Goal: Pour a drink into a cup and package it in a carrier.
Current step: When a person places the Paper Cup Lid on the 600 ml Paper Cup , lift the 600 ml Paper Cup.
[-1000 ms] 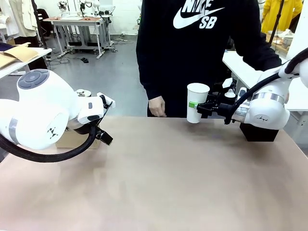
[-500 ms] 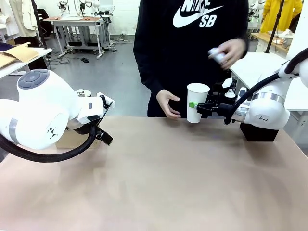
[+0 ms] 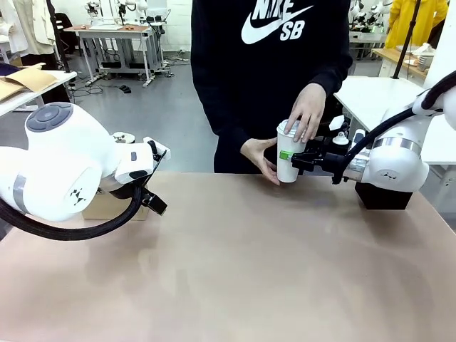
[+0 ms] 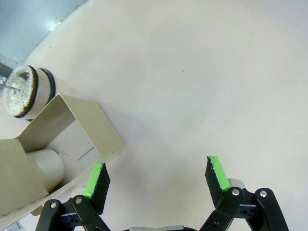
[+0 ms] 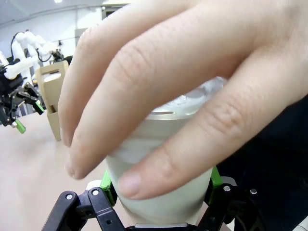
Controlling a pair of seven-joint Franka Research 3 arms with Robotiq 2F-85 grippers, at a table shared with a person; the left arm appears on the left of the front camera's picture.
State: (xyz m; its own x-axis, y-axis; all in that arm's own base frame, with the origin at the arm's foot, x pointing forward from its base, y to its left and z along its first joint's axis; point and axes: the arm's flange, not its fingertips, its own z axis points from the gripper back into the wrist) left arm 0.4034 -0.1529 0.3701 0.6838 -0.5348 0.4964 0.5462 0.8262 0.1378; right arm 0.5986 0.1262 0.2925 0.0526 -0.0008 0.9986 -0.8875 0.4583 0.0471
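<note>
My right gripper (image 3: 293, 158) is shut on the tall white cup (image 3: 288, 171), holding it upright just above the table's far edge. A person's hand (image 3: 308, 110) lies over a white lid on the cup's top, and their other hand (image 3: 258, 153) touches its side. Up close, green pads (image 5: 111, 190) clamp the cup (image 5: 159, 202) under the hand (image 5: 183, 86). At the left, my left gripper (image 3: 154, 202) hangs open (image 4: 156, 175) over bare table beside the brown carrier (image 4: 62, 139). The drink (image 4: 20, 91), frothy and brown in an open jar, stands behind the carrier.
A black box (image 3: 385, 197) sits at the table's right edge under my right arm. The carrier (image 3: 105, 206) stands at the left edge behind my left arm. The person stands at the far side. The wide tan tabletop (image 3: 242, 271) lies in front.
The person's hand brought a lid down onto the cup's top, and their other hand moved in against the cup's side. Neither arm has moved.
</note>
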